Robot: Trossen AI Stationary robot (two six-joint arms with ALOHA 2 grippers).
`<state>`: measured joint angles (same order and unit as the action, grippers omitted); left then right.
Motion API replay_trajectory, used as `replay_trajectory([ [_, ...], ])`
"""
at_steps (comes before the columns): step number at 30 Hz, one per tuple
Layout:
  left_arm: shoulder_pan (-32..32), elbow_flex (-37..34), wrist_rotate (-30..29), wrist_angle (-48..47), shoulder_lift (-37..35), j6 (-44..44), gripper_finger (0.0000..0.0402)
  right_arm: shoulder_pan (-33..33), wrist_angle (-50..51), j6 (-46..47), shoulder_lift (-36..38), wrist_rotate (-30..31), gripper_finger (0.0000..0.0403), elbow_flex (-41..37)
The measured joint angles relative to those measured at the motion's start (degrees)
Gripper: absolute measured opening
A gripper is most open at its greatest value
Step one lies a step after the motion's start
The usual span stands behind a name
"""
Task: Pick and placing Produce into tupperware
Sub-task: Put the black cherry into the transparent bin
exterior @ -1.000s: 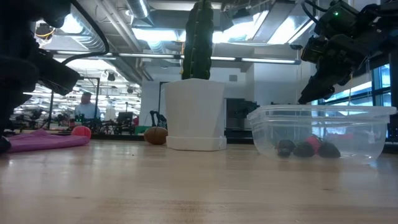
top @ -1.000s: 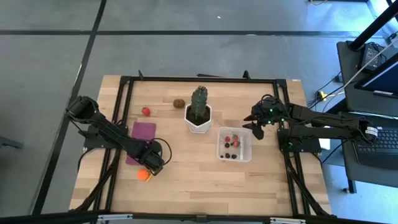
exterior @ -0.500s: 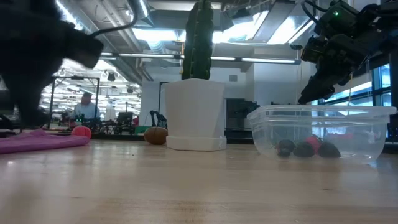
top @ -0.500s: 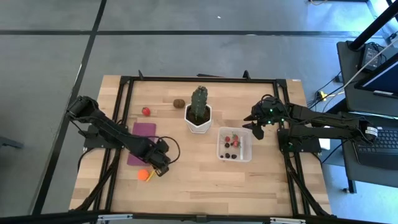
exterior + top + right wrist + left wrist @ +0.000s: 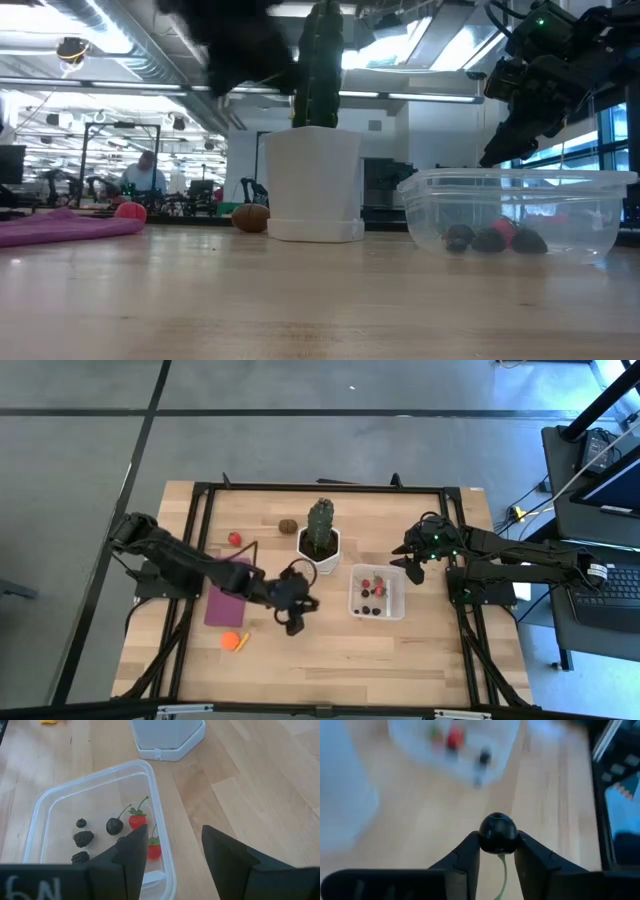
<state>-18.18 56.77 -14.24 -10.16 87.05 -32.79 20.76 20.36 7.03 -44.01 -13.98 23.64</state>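
Pinching a small black cherry (image 5: 497, 833) by its round body, the left gripper (image 5: 496, 851) has its fingers closed on it, the green stem hanging between them. Ahead of it lies the clear box (image 5: 377, 592), blurred in the wrist view, with red and dark pieces inside. From above, that gripper (image 5: 293, 622) sits between the orange piece (image 5: 232, 641) and the box. The right gripper (image 5: 413, 572) hovers just beside the box's far edge, fingers parted, holding nothing. Its wrist view shows what look like strawberries (image 5: 137, 820) and blackberries (image 5: 83, 838).
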Motion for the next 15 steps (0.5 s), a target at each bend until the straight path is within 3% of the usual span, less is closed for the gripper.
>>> replay_trajectory([
  [5,2.7,0.0,-2.9,13.4,0.5,13.3,0.0088,0.0,0.0,0.0,0.0,0.0,0.0188,0.0],
  [9,4.6,0.3,-1.4,24.5,4.0,21.1,0.0099,0.0,-0.1,0.0,0.0,0.0,0.0188,0.0],
  [15,6.7,5.6,-1.4,29.6,14.5,23.1,0.0091,0.0,-0.3,0.0,0.0,0.0,0.0188,0.0],
])
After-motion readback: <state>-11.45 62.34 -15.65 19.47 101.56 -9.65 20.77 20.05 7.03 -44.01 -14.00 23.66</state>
